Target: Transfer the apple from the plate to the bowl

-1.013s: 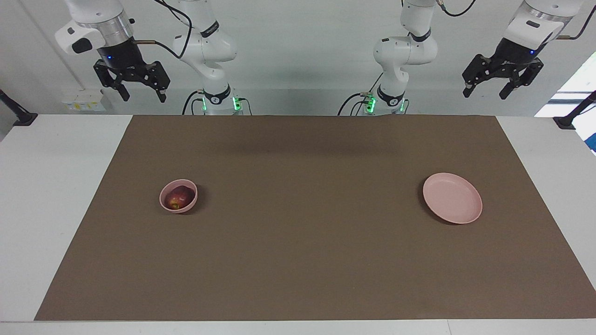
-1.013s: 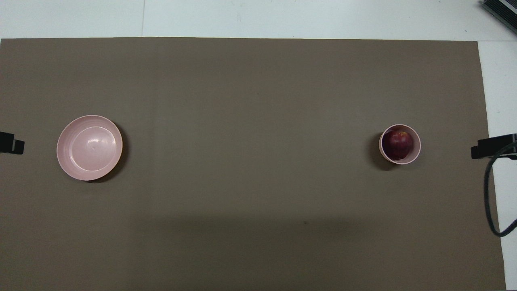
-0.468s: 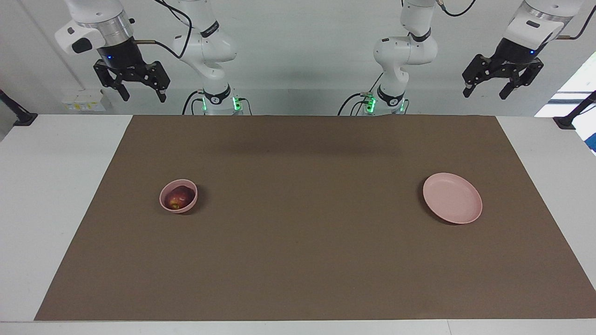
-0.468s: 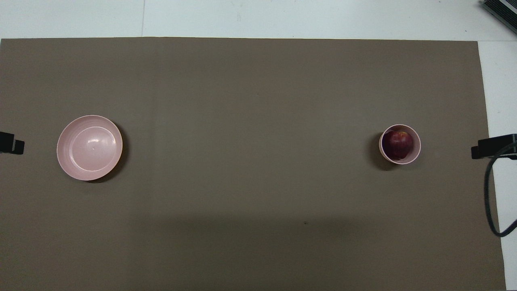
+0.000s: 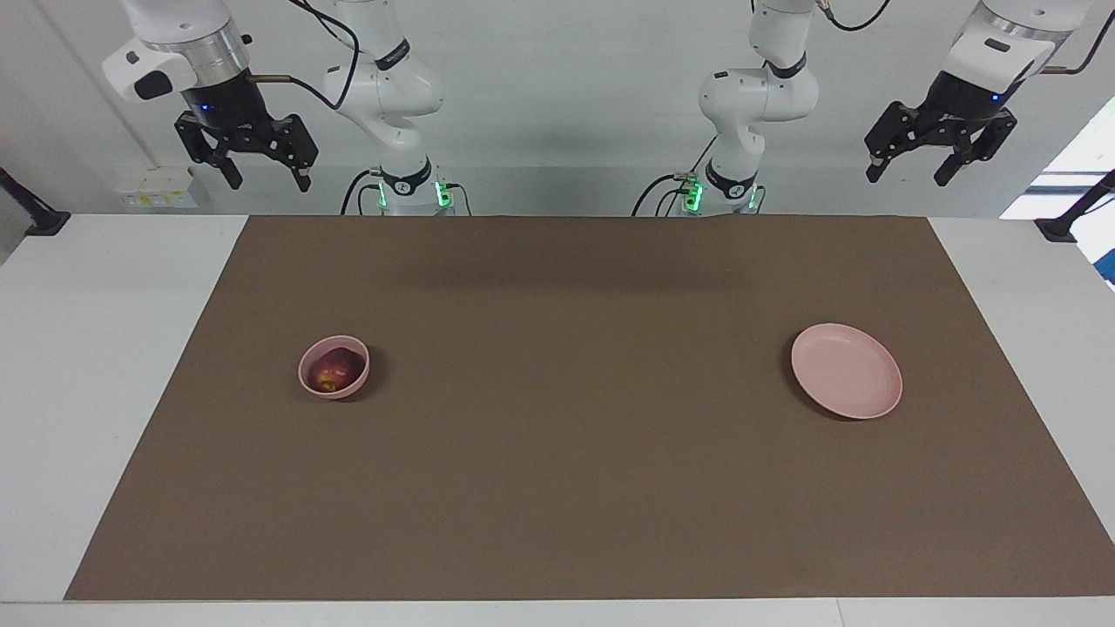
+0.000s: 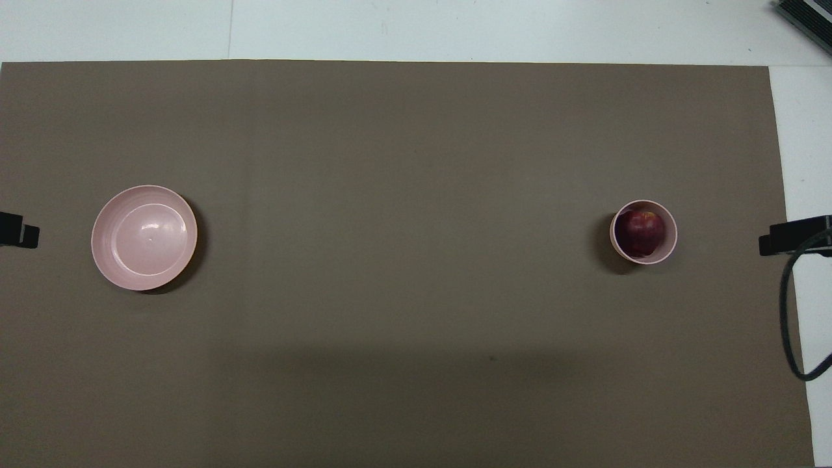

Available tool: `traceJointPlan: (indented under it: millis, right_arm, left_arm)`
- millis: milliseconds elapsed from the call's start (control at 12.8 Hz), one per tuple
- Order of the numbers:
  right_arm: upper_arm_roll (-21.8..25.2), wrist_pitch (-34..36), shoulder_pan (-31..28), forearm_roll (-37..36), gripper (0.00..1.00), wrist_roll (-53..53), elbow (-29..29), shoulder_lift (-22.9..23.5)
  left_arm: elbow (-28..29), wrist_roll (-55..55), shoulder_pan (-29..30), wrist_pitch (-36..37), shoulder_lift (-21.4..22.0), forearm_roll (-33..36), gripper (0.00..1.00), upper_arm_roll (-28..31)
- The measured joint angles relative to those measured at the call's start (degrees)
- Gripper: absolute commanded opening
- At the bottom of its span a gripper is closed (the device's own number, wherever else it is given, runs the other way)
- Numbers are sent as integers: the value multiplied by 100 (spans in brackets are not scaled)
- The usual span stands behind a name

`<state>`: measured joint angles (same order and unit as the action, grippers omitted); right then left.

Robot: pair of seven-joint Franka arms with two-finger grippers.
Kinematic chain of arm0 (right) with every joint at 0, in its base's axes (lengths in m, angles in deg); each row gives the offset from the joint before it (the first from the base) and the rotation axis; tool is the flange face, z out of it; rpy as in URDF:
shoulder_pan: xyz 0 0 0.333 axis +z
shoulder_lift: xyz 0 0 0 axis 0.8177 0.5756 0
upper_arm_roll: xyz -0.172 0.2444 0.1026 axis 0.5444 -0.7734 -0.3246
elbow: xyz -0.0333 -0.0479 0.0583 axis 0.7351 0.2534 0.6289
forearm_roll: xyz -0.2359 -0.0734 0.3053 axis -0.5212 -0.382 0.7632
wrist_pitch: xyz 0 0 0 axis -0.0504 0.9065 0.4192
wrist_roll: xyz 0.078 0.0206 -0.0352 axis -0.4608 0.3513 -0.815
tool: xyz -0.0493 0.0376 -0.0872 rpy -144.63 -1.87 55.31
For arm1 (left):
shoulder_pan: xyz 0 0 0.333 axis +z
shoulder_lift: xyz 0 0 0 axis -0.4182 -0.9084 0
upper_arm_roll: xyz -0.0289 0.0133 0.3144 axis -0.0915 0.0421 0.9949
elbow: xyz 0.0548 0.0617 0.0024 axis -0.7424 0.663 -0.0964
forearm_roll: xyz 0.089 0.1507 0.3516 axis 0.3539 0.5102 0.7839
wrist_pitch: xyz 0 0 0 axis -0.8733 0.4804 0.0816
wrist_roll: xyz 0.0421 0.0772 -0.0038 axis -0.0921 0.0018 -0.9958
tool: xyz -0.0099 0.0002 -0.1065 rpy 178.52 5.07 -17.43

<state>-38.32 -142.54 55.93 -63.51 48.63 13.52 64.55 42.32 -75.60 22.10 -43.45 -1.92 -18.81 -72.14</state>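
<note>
Facing view is showing the apple (image 5: 331,372) lying in the bowl (image 5: 306,380), plate (image 5: 846,370) bare; we are keeping the left pincer (image 5: 908,171) and right pincer (image 5: 266,178) raised, jaws apart (holding nothing), clear of the tabletop (image 5: 557,488).

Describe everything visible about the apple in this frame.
The apple is small, round and dark red, with a yellowish patch that shows in the facing view and a small pale patch near its top in the overhead view. It looks whole and glossy. It sits inside the small, deep pink bowl, filling most of it, toward the right arm's end of the brown mat. Only the bowl touches it; no gripper is near.
</note>
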Motion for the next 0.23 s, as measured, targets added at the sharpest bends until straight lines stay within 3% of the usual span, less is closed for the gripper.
traceJointPlan:
  millis: [234]
  right_arm:
    - [126, 0, 7, -8, 100, 0, 1, 0]
  left_arm:
    - [0, 0, 0, 0, 0, 0, 100, 0]
